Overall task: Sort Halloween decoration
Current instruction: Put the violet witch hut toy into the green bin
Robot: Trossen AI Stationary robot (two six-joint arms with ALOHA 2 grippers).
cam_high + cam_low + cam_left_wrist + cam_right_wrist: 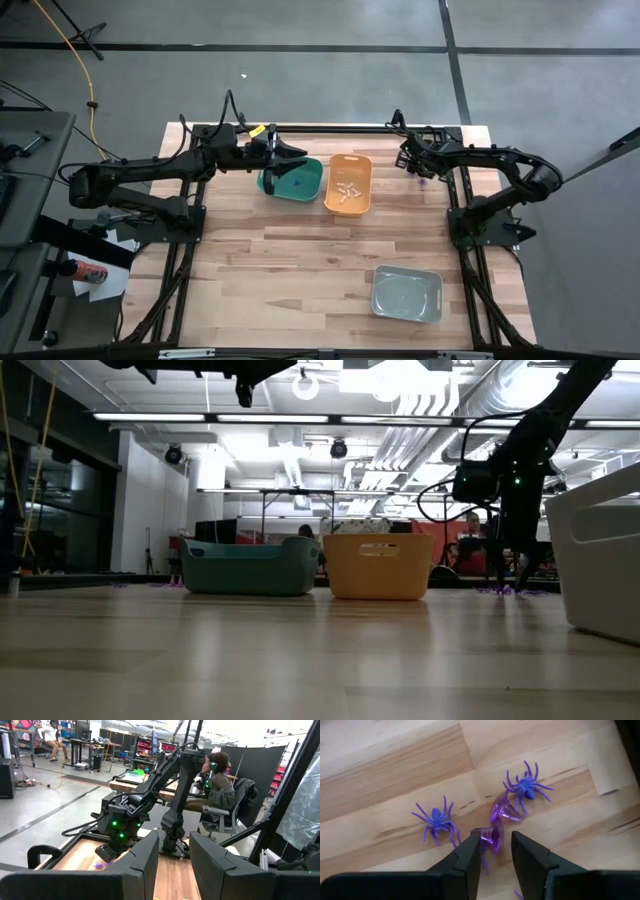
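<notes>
My right gripper is low over the table's far right part, pointing down, open. Its fingertips stand on either side of a translucent purple trinket. Two purple spiders lie flat on the wood beside it. My left gripper is open and empty, above the green bin; in the high view it shows at the bin's far rim. The orange bin holds several cream trinkets. My right gripper's fingers come from above, one on each side of the translucent purple trinket's near end. The trinket lies on the table. I cannot tell whether the fingers touch it.
The green and orange bins stand side by side at the far middle of the table. A grey bin stands at the near right and shows large in the low view. More purple bits lie at the far left. People sit in the room behind.
</notes>
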